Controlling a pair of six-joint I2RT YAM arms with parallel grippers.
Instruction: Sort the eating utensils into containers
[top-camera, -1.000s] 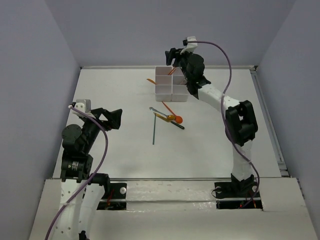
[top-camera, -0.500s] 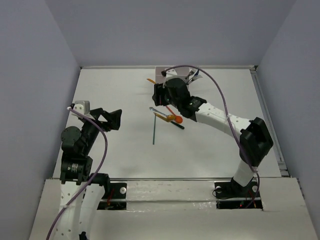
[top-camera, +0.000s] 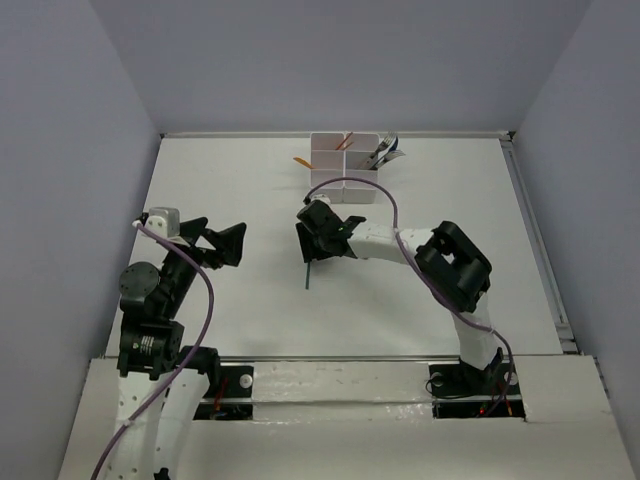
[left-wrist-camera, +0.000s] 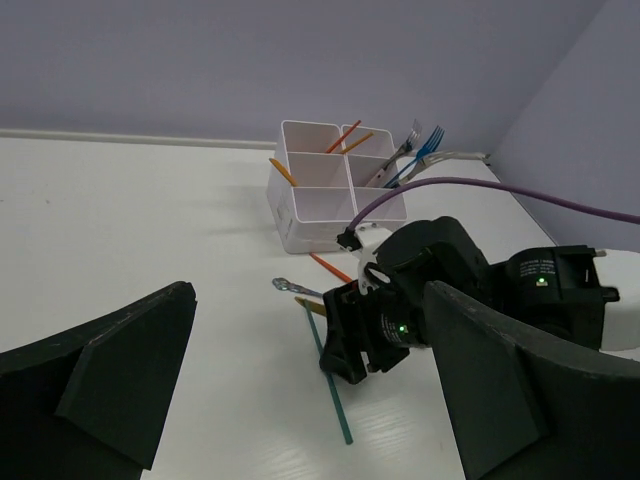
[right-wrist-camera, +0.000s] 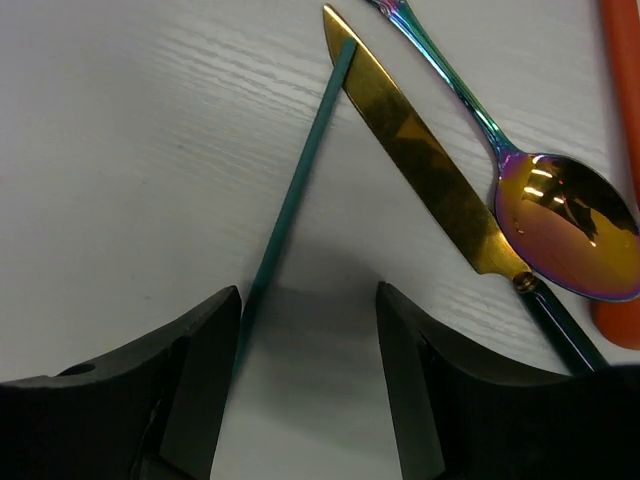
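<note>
Over the table (top-camera: 220, 180), top view: right pincer (top-camera: 312, 240) is low at the upper end of the teal stick (top-camera: 308, 272), whose lower part lies free. The pincer head covers whatever lies under it, and its gap is not readable from here. White compartment block (top-camera: 345, 170) sits at the far edge, holding orange sticks (top-camera: 346, 141) and forks (top-camera: 386, 152). Left pincer (top-camera: 228, 243) hovers well apart at the left, spread wide and empty.

Left wrist view: the spoon (left-wrist-camera: 290, 286) handle and a loose orange stick (left-wrist-camera: 328, 266) lie between the block and the right pincer, which hides their near ends.

Right wrist view: the fingers (right-wrist-camera: 190, 380) stand apart, nothing clamped. The teal stick runs in along one finger's inner edge, not centred. Its far tip meets the tip of the gold knife (right-wrist-camera: 420, 165); which lies on top I cannot tell.

Risk, as judged: closing off-centre could shove or roll the thin stick rather than seat it. Lifting could also drag the knife, and the knife would then nudge the spoon touching it. The knife's dark handle is cut off behind the other finger, and the orange stick runs off the frame edge.
</note>
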